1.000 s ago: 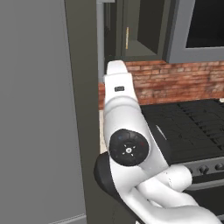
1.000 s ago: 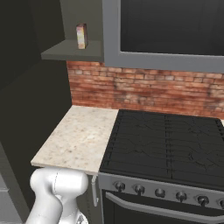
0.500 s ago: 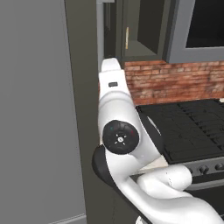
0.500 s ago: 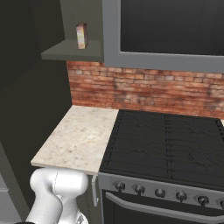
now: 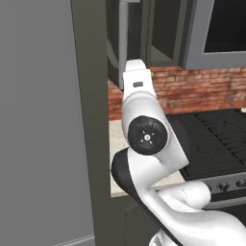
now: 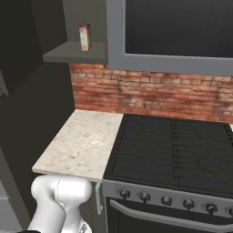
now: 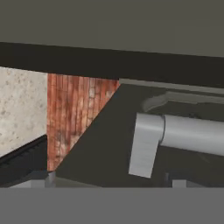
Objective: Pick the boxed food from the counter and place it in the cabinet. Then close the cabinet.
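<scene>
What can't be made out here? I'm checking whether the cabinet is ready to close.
- Claw: fingertips barely peek above the hand view's bottom band; whether they touch the handle is unclear.
- Cabinet door: cut off by the right base view's left edge.
- Boxed food: too small to read its face.

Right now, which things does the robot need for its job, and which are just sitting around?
Needed for the job:
boxed food, already standing on the cabinet shelf
cabinet, still open
counter

Just sitting around:
stove
brick wall
</scene>
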### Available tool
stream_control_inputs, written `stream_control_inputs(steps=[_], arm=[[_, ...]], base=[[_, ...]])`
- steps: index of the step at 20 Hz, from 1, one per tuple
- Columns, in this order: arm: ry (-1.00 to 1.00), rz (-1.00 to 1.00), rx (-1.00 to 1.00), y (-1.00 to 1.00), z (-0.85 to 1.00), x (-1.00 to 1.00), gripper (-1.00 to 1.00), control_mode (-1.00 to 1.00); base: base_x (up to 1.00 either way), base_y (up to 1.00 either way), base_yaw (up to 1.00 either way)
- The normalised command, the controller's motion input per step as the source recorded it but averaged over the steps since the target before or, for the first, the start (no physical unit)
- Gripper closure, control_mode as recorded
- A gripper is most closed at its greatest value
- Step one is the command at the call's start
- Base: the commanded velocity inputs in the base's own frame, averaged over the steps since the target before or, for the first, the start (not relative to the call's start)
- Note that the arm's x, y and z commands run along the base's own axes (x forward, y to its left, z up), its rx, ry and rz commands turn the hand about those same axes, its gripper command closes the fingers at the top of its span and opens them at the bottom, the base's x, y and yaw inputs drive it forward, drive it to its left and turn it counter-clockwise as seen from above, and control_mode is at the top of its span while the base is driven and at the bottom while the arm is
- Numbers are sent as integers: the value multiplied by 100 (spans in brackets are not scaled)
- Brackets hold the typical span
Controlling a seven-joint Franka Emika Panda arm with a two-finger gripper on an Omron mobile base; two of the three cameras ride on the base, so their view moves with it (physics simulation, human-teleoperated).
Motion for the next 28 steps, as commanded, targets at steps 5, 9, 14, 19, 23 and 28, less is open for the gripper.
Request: stream_control_inputs(steps=[5, 9, 14, 19, 23, 28], arm=[[4, 0, 8, -86, -3, 100, -100, -100], [13, 0, 4, -66, -8, 100, -100, -100], [17, 0, 3, -58, -10, 100, -100, -100], [20, 0, 0, -41, -9, 100, -100, -100], [20, 0, 0, -31, -3, 100, -100, -100], [17, 0, 0, -10, -6, 100, -100, -100]], base=[[0, 0, 0], [0, 0, 0], [0, 0, 0], [0, 0, 0], [0, 0, 0], [0, 0, 0]])
